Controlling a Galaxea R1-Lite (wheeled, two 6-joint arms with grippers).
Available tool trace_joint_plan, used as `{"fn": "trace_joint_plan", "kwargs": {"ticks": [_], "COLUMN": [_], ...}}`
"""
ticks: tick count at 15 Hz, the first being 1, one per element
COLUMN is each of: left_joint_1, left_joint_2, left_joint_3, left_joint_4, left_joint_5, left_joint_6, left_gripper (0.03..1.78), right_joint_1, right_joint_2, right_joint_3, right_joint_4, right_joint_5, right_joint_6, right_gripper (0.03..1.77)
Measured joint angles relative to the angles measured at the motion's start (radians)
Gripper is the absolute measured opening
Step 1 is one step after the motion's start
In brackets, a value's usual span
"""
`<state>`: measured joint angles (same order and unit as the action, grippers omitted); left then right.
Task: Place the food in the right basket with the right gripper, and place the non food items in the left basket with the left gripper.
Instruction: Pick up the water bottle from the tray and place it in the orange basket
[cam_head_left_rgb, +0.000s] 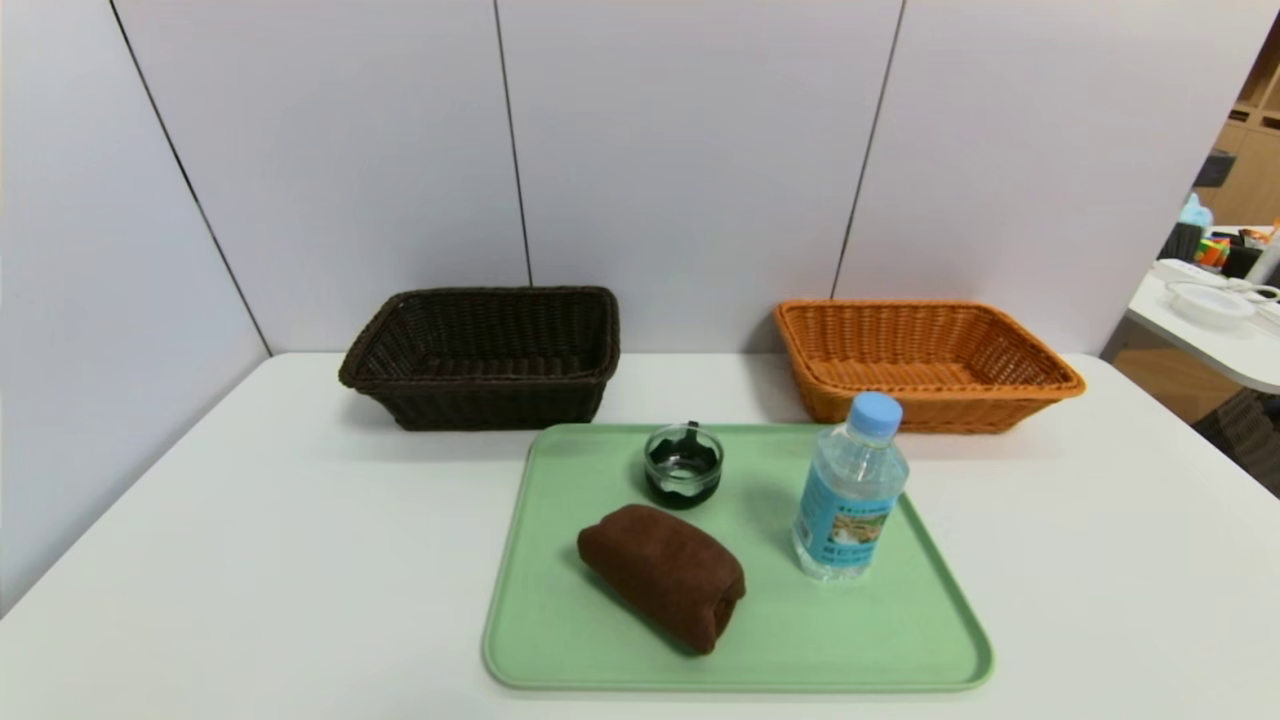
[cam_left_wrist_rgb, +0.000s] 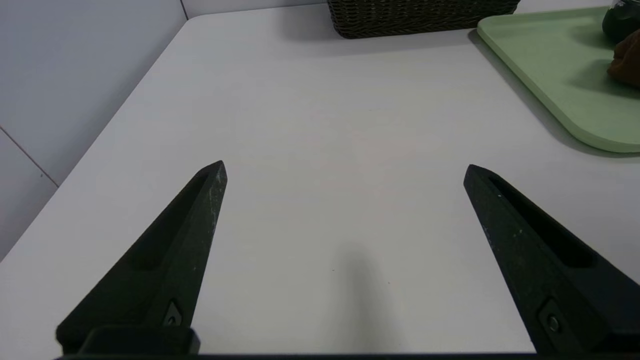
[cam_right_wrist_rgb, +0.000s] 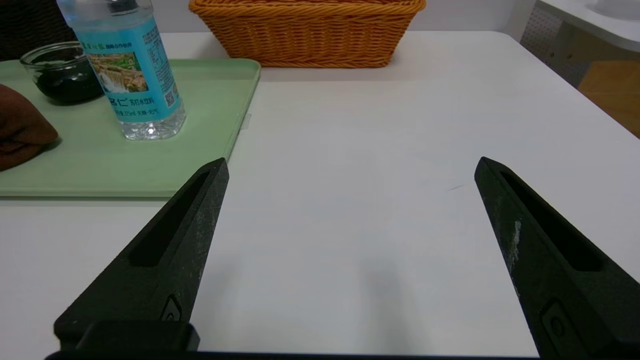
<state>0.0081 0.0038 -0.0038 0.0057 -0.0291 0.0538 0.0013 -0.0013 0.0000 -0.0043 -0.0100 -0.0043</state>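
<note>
On a green tray (cam_head_left_rgb: 560, 640) lie a rolled brown towel (cam_head_left_rgb: 662, 574), a small glass bowl (cam_head_left_rgb: 683, 464) with something dark in it, and an upright water bottle (cam_head_left_rgb: 850, 490) with a blue cap. Behind the tray stand a dark brown wicker basket (cam_head_left_rgb: 485, 355) on the left and an orange wicker basket (cam_head_left_rgb: 925, 362) on the right. Neither arm shows in the head view. My left gripper (cam_left_wrist_rgb: 345, 167) hangs open over bare table to the left of the tray (cam_left_wrist_rgb: 550, 65). My right gripper (cam_right_wrist_rgb: 351, 165) hangs open over bare table right of the tray (cam_right_wrist_rgb: 125, 170), near the bottle (cam_right_wrist_rgb: 132, 75).
The white table (cam_head_left_rgb: 250, 560) ends against grey wall panels at the back and left. A second table (cam_head_left_rgb: 1215, 330) with clutter stands off to the right, beyond the table's right edge. The towel (cam_right_wrist_rgb: 20, 127) and glass bowl (cam_right_wrist_rgb: 62, 75) show in the right wrist view.
</note>
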Motion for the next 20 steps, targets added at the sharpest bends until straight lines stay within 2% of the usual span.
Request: {"fn": "trace_joint_plan", "kwargs": {"ticks": [5, 8, 10, 16, 18, 20], "left_joint_1": [-0.001, -0.002, -0.002, -0.001, -0.001, -0.001], "left_joint_2": [0.060, 0.158, 0.251, 0.608, 0.718, 0.820], "left_joint_3": [-0.041, -0.111, -0.176, -0.377, -0.433, -0.469], "left_joint_4": [0.023, 0.027, 0.027, 0.023, 0.001, -0.050], "left_joint_5": [-0.012, -0.024, -0.027, -0.043, -0.066, -0.074], "left_joint_6": [-0.020, -0.041, -0.045, -0.047, -0.043, -0.041], "left_gripper": [1.69, 1.69, 1.69, 1.69, 1.69, 1.69], "right_joint_1": [0.000, 0.000, 0.000, 0.040, 0.053, 0.057], "right_joint_2": [0.001, 0.021, 0.062, 0.273, 0.355, 0.442], "right_joint_3": [-0.028, -0.113, -0.158, -0.251, -0.294, -0.341], "right_joint_4": [0.037, 0.128, 0.147, 0.143, 0.147, 0.147], "right_joint_5": [0.016, 0.069, 0.085, 0.089, 0.095, 0.123], "right_joint_6": [-0.006, 0.026, 0.032, 0.035, 0.034, 0.033], "right_gripper": [1.70, 1.70, 1.70, 1.70, 1.70, 1.70]}}
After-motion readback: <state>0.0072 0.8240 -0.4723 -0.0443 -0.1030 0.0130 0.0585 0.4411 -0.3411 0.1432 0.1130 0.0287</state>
